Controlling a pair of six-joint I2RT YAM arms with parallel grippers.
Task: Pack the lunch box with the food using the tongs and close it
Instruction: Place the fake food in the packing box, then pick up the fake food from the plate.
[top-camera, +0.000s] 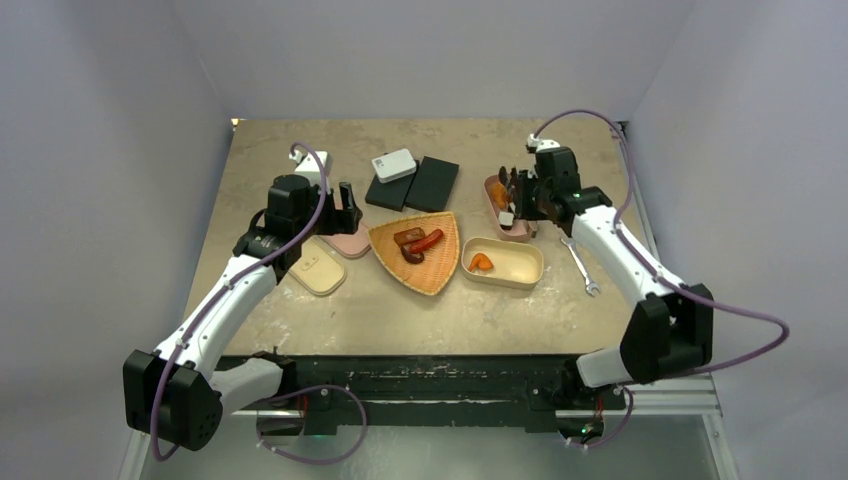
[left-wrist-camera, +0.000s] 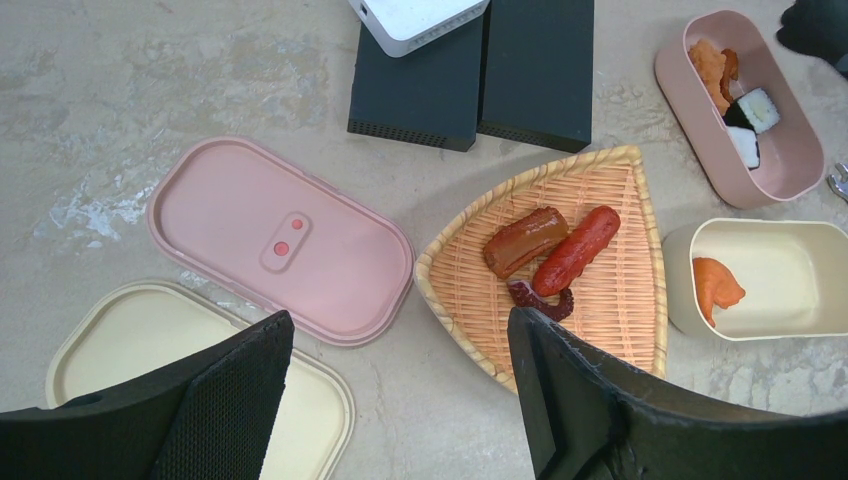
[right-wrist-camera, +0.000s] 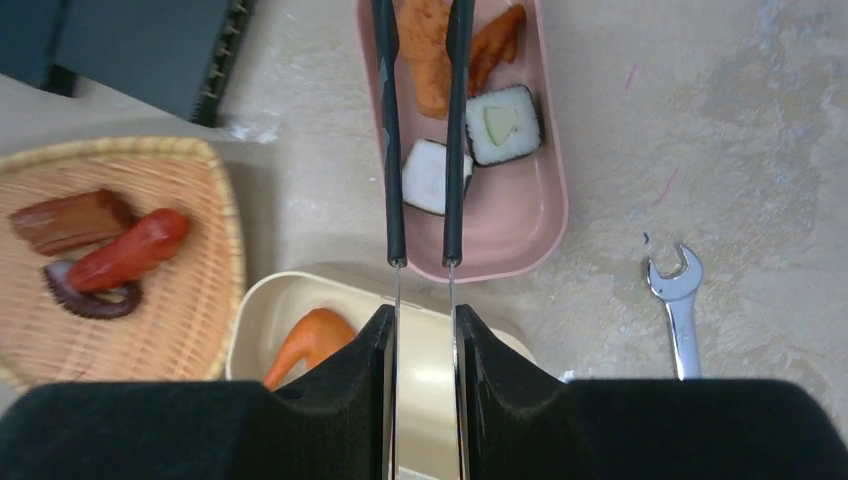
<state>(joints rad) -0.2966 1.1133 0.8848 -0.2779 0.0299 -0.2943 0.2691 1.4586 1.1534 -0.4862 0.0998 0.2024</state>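
Red sausage (left-wrist-camera: 577, 250) and brown piece (left-wrist-camera: 524, 240) on wicker tray (left-wrist-camera: 625, 322)

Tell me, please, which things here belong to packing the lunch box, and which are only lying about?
For the job: tongs in the right hand; food on the wicker tray; pink box; cream box; pink lid; cream lid.
Lying about: two black boxes; white device; wrench.

Left fingers (left-wrist-camera: 230, 400) wide, right fingers (right-wrist-camera: 340, 400) close
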